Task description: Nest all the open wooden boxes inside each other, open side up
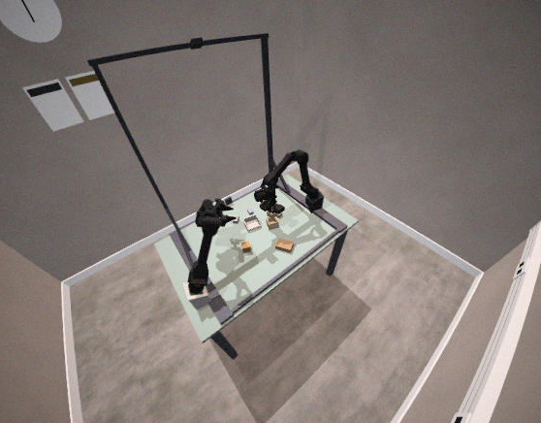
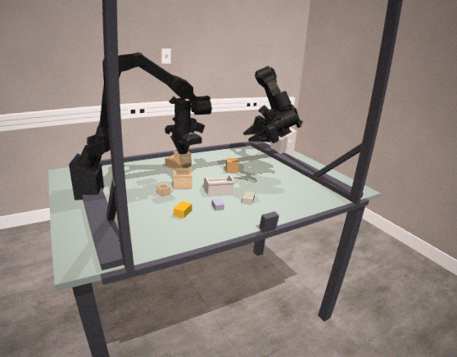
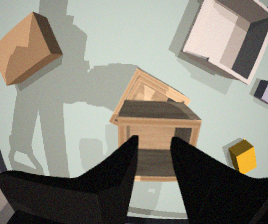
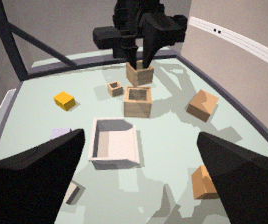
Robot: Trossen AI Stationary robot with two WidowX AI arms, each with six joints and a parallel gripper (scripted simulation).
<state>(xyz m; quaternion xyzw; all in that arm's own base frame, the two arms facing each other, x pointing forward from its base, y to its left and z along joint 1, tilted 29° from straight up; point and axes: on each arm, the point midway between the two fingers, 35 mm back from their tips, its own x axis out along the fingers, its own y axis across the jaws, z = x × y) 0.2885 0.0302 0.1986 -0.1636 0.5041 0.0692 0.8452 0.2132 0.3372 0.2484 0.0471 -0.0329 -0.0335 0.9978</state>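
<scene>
My left gripper (image 2: 183, 152) (image 3: 154, 141) has its fingertips inside an upright wooden box (image 2: 184, 160) (image 3: 157, 162) (image 4: 140, 77), spread against opposite inner walls. It holds the box in the air. A second wooden box (image 1: 272, 224) (image 2: 183, 181) (image 4: 137, 109) stands open side up on the table; the left wrist view shows nested rims. A small wooden box (image 2: 163, 190) (image 4: 115, 91) stands open side up beside it. The large pale box (image 1: 253, 228) (image 2: 219, 188) (image 4: 122, 145) stands upright mid-table. My right gripper (image 1: 235, 213) (image 2: 248, 136) is wide open and empty, raised above the table.
A brown block or overturned box (image 1: 284, 244) (image 3: 22, 52) (image 4: 203, 104) lies closed side up. An orange block (image 1: 246, 246) (image 2: 232, 165), a yellow block (image 2: 183, 210) (image 3: 244, 157), a lilac block (image 2: 218, 204) and a beige block (image 2: 248, 197) lie around the boxes. Dark frame posts stand at the table edge.
</scene>
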